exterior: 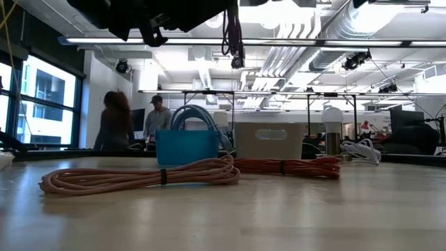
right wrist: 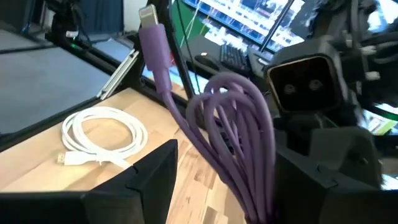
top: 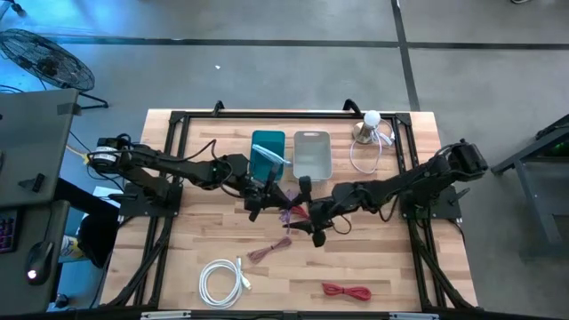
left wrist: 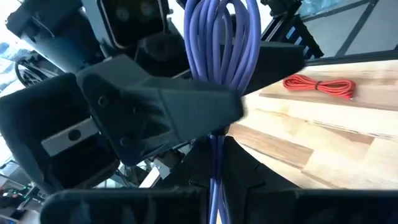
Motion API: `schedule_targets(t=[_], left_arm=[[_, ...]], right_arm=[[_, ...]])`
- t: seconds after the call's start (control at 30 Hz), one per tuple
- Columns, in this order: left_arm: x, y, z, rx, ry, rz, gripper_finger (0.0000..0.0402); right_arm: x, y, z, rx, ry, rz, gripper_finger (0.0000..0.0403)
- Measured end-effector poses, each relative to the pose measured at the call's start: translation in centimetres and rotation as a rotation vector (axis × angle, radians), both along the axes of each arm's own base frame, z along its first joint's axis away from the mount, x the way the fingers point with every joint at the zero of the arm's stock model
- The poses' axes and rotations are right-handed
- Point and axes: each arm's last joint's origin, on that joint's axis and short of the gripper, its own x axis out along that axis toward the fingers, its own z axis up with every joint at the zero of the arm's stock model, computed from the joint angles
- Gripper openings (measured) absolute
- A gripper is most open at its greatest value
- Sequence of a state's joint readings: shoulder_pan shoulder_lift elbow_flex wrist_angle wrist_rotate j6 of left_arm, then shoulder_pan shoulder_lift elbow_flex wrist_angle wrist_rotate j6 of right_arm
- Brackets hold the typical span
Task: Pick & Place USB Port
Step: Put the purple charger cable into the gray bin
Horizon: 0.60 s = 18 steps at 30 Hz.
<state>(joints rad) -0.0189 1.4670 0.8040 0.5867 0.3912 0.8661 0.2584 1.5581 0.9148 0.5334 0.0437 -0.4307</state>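
the left gripper (top: pixel 267 191) is clamped shut on a bundled purple usb cable (left wrist: pixel 221 43), holding it up off the wooden table (top: pixel 391 267) near the middle, so the coil hangs free and its plug end (right wrist: pixel 149 18) sticks out to one side. the right gripper (top: pixel 313 218) sits just beside it, to the right and a little nearer, with its fingers (right wrist: pixel 155 168) spread wide on either side of the hanging loops; it looks placed there to take the cable over, since the coil lies between its open fingers but nothing shows them pressing on it yet. this reads as a hand-over in mid-air, probably because the bins stand on the far side and one arm reaches them better. just beyond the grippers, toward the far edge, are a teal bin (top: pixel 268 153) with a blue cable in it and a grey bin (top: pixel 312 153) to its right. other cables lie apart on the near half: a pink cable (top: pixel 267 252), a coiled white cable (top: pixel 220 280) to the near left, and a red cable (top: pixel 347 291) to the near right. a white lamp (top: pixel 369 124) with its cord stands in the far right corner.
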Motion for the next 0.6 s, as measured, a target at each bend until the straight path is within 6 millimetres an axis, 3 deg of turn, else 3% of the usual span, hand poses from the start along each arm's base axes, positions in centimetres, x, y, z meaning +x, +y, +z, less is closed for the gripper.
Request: schedule_targets(t=[0.23, 0.33, 0.47, 0.6], left_arm=[[0.0, 0.0, -0.1, -0.006, 0.016, -0.001, 0.001], [0.0, 0.0, -0.1, -0.008, 0.016, -0.014, 0.001], [0.0, -0.1, -0.3, -0.008, 0.032, -0.015, 0.001], [-0.1, -0.1, -0.4, -0.008, 0.045, -0.012, 0.0015]], right_arm=[[1.5, 0.6, 1.3, -0.034, 0.066, 0.01, 0.0197], [1.7, 0.9, 1.8, -0.038, 0.064, 0.015, 0.0142], [1.8, 0.9, 1.9, -0.062, 0.072, -0.01, 0.0024], [1.7, 0.8, 1.8, -0.069, 0.081, -0.049, 0.0009]])
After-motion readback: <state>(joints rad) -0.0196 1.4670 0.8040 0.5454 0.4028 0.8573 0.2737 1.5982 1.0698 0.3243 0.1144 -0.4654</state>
